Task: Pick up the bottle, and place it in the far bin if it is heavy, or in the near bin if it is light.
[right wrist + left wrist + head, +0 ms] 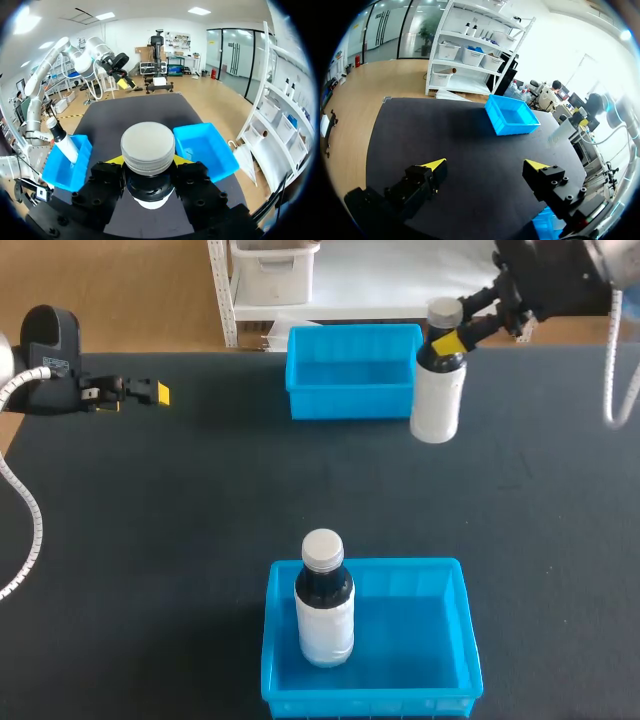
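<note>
Over our dark counter (pixel 200 500), our right claw (pixel 452 340) grips the white grey-capped plastic bottle (pixel 437 400) by its neck, just beside the far blue plastic bin (pixel 352 405); our left claw (pixel 487 164) stands spread open.

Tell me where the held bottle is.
In the head view, the grey-capped white-labelled bottle is in the right tool, just right of the far blue plastic bin.

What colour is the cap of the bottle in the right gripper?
Pale grey; the round ribbed cap shows best in the right wrist view.
</note>
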`<state>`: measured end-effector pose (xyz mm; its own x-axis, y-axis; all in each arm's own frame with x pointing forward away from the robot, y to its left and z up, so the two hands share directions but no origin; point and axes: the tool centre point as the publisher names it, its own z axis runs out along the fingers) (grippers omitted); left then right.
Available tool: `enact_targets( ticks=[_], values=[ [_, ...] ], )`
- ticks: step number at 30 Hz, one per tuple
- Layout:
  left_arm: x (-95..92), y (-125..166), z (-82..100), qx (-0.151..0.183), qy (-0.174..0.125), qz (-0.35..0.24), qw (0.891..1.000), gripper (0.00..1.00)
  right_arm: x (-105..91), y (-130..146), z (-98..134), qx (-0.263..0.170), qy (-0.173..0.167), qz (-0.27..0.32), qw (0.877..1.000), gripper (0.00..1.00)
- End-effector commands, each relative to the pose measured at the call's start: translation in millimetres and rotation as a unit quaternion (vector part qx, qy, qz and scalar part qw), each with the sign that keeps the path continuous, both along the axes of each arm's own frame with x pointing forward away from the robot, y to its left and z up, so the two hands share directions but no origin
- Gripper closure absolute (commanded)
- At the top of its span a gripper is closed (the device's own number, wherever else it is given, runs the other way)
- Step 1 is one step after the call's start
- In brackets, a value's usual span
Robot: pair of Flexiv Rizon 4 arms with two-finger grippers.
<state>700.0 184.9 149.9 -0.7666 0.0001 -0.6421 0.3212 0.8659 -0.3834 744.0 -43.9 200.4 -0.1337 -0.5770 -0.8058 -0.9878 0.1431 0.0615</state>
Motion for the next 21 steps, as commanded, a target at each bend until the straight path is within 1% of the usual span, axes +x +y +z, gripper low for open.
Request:
enact_targets(
  ticks=[1,8,16,21],
  values=[
    [0.0,0.0,0.0,0.000,0.000,0.000,1.000,0.00,-12.4,-16.6,5.2,-0.002,-0.012,-0.027,1.000,1.00],
    [0.0,0.0,0.0,0.000,0.000,0.000,1.000,0.00,-8.0,-32.5,5.9,-0.003,-0.013,-0.051,0.999,1.00],
    [0.0,0.0,0.0,0.000,0.000,0.000,1.000,0.00,-2.8,-43.1,9.1,0.000,-0.013,-0.060,0.998,1.00],
    [0.0,0.0,0.0,0.000,0.000,0.000,1.000,0.00,8.8,-48.2,11.4,-0.003,-0.015,-0.062,0.998,1.00]
  ],
)
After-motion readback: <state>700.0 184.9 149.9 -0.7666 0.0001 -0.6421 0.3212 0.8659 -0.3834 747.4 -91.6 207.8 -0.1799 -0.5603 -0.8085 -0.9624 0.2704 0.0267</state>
